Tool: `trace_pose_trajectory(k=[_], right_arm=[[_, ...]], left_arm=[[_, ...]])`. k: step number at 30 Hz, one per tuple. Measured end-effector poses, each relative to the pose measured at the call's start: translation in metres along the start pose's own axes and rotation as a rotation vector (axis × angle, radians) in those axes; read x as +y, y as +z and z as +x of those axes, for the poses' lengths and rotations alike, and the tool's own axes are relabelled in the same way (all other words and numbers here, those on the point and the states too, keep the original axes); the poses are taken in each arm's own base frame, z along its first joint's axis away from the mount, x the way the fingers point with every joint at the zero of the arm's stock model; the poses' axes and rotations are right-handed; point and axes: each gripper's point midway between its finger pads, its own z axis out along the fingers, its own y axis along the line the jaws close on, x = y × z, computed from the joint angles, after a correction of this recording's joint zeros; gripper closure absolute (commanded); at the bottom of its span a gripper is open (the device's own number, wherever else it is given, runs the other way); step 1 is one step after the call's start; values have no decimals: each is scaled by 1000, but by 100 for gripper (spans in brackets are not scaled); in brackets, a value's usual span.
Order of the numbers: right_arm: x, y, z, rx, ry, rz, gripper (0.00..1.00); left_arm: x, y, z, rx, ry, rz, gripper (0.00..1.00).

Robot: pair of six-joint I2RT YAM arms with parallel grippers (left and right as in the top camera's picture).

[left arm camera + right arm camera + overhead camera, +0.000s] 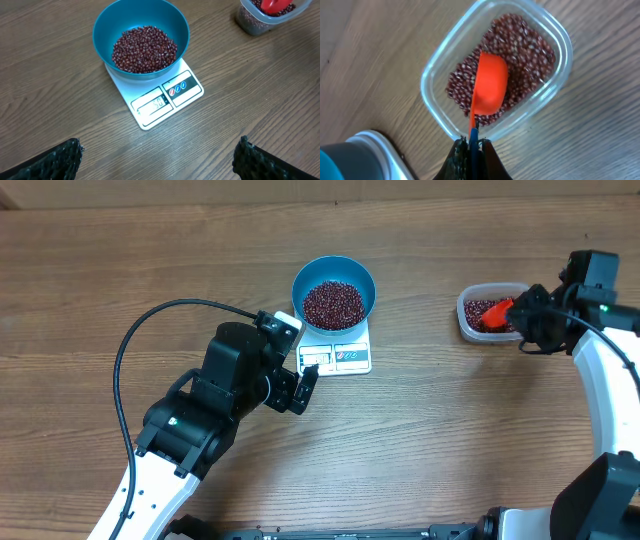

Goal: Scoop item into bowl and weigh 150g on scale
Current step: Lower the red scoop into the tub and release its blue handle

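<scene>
I see the left arm angled in from lower left, left gripper (157, 162) spread wide. Right arm curls in from the right edge; right gripper (472, 147) pinched tight on the orange scoop (490, 85) by its handle.

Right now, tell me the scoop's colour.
Orange-red: the scoop shows best in the right wrist view.

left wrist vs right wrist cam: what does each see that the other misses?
Left wrist only: beans piled inside the bowl, the scale with its display and label, and the left gripper, jaws wide open and empty.
Right wrist only: the right gripper, jaws shut on the scoop handle, and the whole tub outline.
Both: tub, red scoop over the beans in it, wood table.
</scene>
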Motion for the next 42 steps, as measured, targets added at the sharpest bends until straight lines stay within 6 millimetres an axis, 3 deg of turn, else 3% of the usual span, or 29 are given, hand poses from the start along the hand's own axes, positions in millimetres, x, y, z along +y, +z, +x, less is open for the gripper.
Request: trace_pose_trajectory(k=[3, 5, 7, 15, 17, 18, 19, 28, 34, 42], right_arm=[[-7, 11, 6, 4, 39, 3, 96], [-12, 16, 12, 16, 61, 12, 90], [-14, 18, 14, 21, 74, 16, 76], [-20, 20, 24, 54, 81, 35, 36], [-21, 20, 25, 60, 74, 38, 15], [-21, 20, 26, 61, 75, 40, 12], [-22, 20, 27, 65, 64, 42, 0], [-28, 19, 37, 111, -61, 64, 0], [-39, 13, 54, 198, -283, 89, 0], [-21, -24, 39, 221, -558, 65, 0]], left_arm=[[0, 0, 0, 0, 0, 0, 0], [0, 0, 0, 0, 0, 0, 1], [0, 0, 0, 0, 0, 0, 0], [0, 0, 0, 1, 0, 0, 1], [0, 0, 0, 0, 0, 0, 0], [0, 0, 0, 0, 0, 0, 1], [0, 0, 0, 1, 0, 0, 1], [0, 0, 0, 1, 0, 0, 1], [0, 0, 0, 1, 0, 0, 1], [0, 0, 0, 1, 0, 0, 1]])
